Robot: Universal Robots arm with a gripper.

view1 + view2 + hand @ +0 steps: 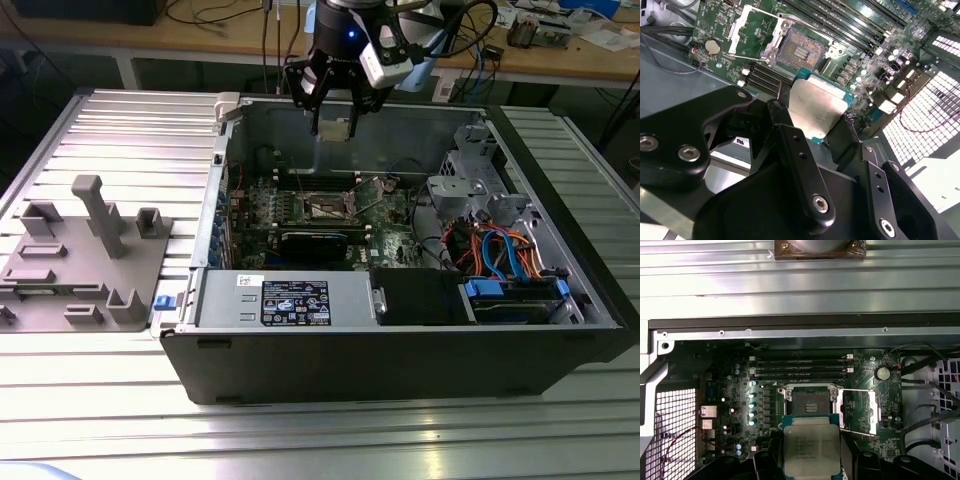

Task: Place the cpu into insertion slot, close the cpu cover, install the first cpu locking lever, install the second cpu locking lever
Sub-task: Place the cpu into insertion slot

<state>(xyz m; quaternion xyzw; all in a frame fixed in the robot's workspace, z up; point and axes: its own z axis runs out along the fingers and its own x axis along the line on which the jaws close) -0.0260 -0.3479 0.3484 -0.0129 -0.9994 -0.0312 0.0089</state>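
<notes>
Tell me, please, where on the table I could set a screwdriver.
Bare table lies on the camera's side of the computer case and beyond the grey fixture. Inside the case it is crowded: circuit board, cables, gripper holding the chip above.

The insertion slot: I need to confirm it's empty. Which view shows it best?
The first wrist view: the insertion slot faces the camera, empty, beyond the cpu. The second wrist view shows it obliquely; the exterior view, far off.
</notes>
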